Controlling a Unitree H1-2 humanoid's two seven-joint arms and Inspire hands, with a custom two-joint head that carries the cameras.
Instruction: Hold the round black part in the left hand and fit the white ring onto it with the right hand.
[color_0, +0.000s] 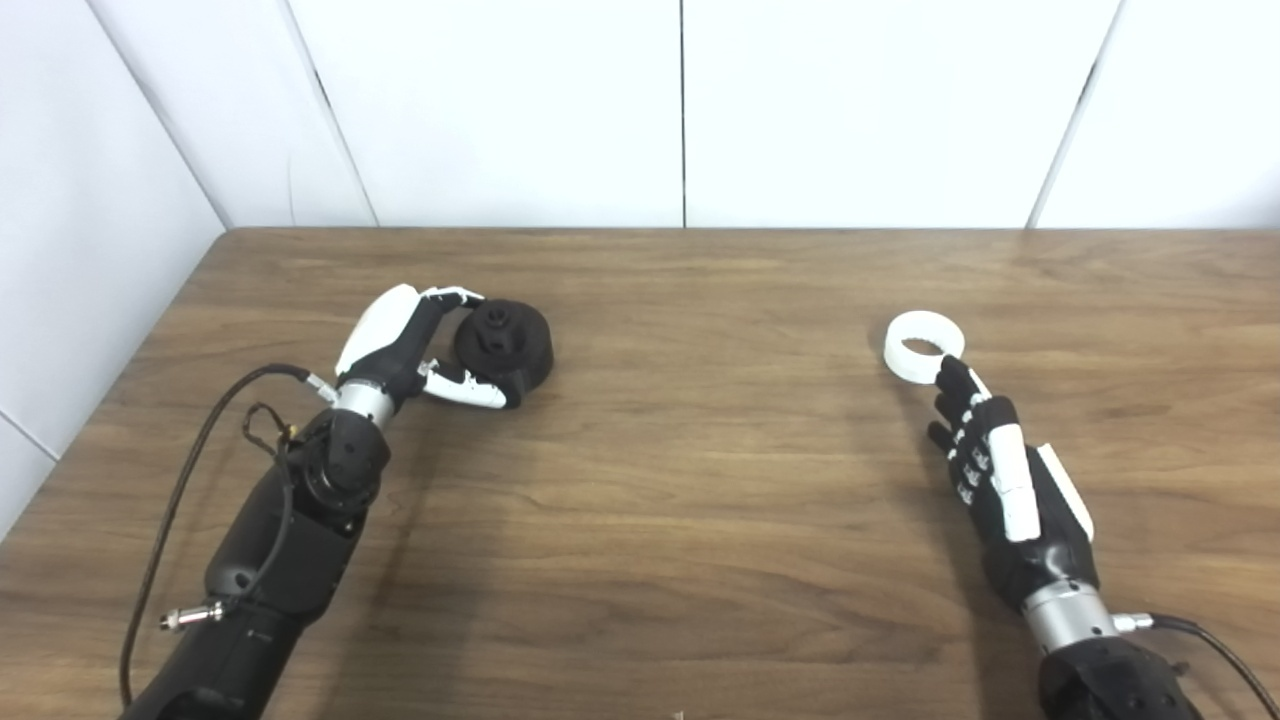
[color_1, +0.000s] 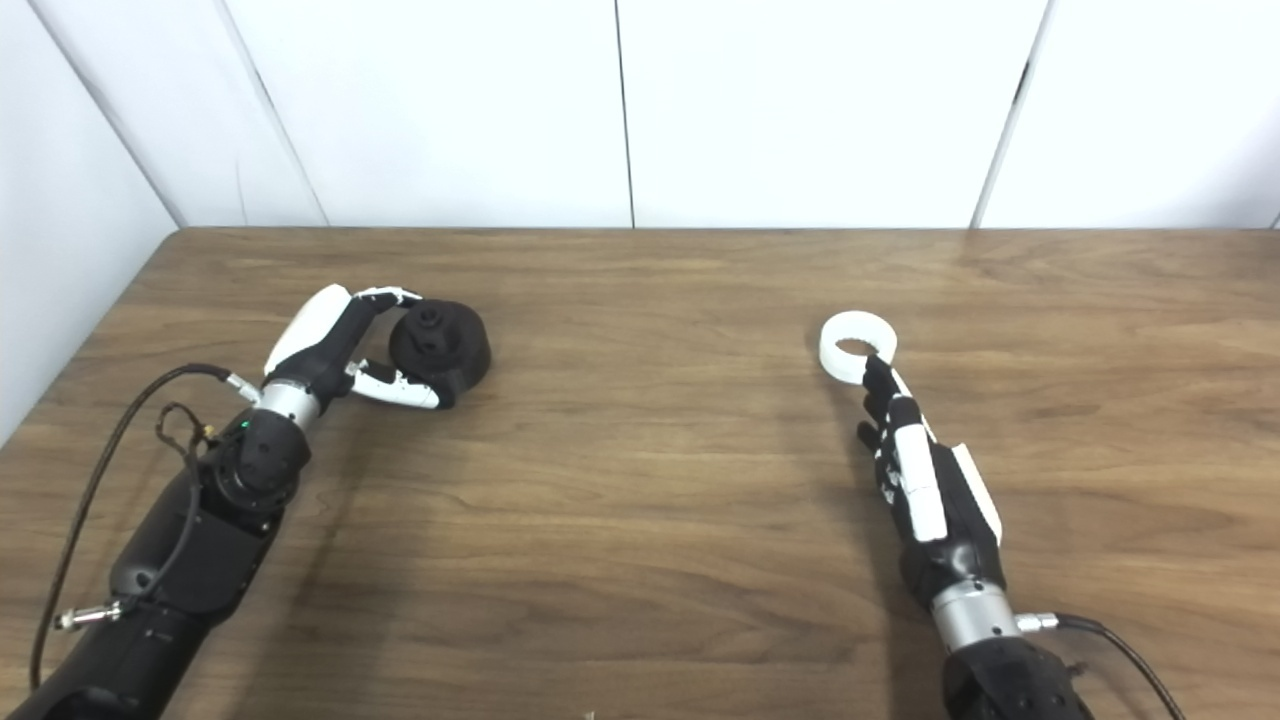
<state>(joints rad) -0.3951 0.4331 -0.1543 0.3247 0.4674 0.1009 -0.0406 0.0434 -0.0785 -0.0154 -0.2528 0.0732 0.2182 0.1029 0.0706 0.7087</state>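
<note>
The round black part (color_0: 508, 342) rests on the wooden table (color_0: 700, 480) at the left. My left hand (color_0: 415, 345) wraps it from the left: the fingers (color_0: 455, 297) curl onto its far-left rim and the thumb (color_0: 470, 388) presses along its near side. The white ring (color_0: 924, 345) lies flat on the table at the right. My right hand (color_0: 990, 460) lies just behind it toward me, open, with fingers stretched forward. The longest fingertips (color_1: 872, 368) reach the ring's near edge, and nothing is held.
White wall panels (color_0: 680, 110) stand behind the table's far edge and along its left side. A black cable (color_0: 190, 470) loops beside the left forearm, and another leaves the right wrist (color_1: 1110, 640). Bare wood lies between the two hands.
</note>
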